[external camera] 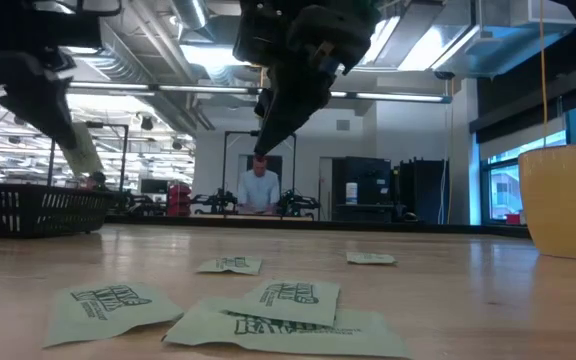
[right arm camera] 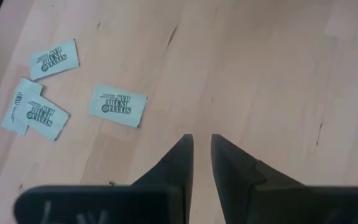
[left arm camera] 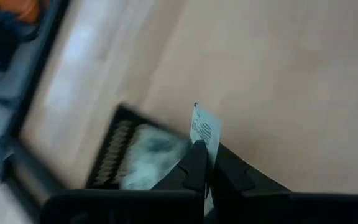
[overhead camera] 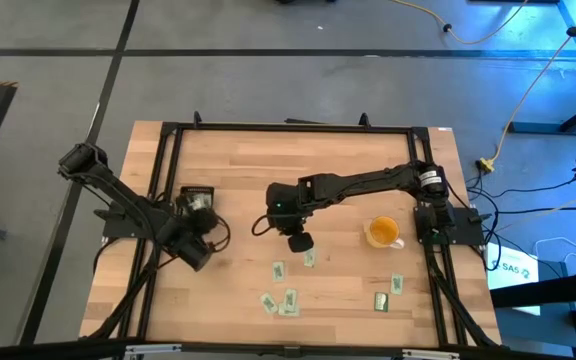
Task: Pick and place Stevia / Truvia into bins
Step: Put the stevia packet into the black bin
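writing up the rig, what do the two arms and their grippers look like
Both the left arm and the right arm are dark, slim and jointed, with black cables looping beside them. The left gripper and the right gripper each end in two black, wedge-shaped, tapering fingers.

pale green sachets (right arm camera: pixel 118 106), dark print; black bin (overhead camera: pixel 197 197); yellow cup (overhead camera: pixel 382 231).

Black bin (overhead camera: pixel 197 199) at table's (overhead camera: pixel 238 160) left; sachets (overhead camera: pixel 279 270) scattered along front; cup (overhead camera: pixel 382 231) right
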Robot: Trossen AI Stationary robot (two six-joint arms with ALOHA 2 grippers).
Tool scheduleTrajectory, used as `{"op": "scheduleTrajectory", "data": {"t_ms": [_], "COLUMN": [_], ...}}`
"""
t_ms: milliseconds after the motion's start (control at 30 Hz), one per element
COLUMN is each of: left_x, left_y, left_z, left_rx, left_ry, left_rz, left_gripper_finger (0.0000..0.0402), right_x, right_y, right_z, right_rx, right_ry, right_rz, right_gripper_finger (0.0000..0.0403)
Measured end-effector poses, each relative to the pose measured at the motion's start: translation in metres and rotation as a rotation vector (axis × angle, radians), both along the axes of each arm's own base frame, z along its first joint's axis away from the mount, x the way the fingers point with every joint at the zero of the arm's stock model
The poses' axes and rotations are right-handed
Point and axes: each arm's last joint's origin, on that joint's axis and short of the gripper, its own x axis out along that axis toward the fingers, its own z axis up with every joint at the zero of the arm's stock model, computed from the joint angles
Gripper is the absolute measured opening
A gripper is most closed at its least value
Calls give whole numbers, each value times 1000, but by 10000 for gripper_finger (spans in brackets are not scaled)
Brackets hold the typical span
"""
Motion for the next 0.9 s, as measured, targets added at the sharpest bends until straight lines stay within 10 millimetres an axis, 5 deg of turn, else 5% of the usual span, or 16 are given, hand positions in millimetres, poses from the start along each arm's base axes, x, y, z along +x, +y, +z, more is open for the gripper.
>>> {"op": "scheduleTrajectory", "data": {"t_ms": [200, 600, 900], "left_x": [-12, -14, -8], "left_y": [11, 25, 30], "left_z": [12, -16, -20], "left_rx": [65, 56, 21], "left_ry": [36, 202, 228], "left_rz": [169, 318, 364], "left_gripper_finger": [7, 6, 43], "right_x": [3, 4, 4], "right_y": [0, 0, 0], "right_z": [2, 2, 2], "right_rx": [0, 0, 0], "right_ry": [-40, -43, -43], "right_rz": [1, 1, 1], "right_gripper_finger": [61, 61, 61]}}
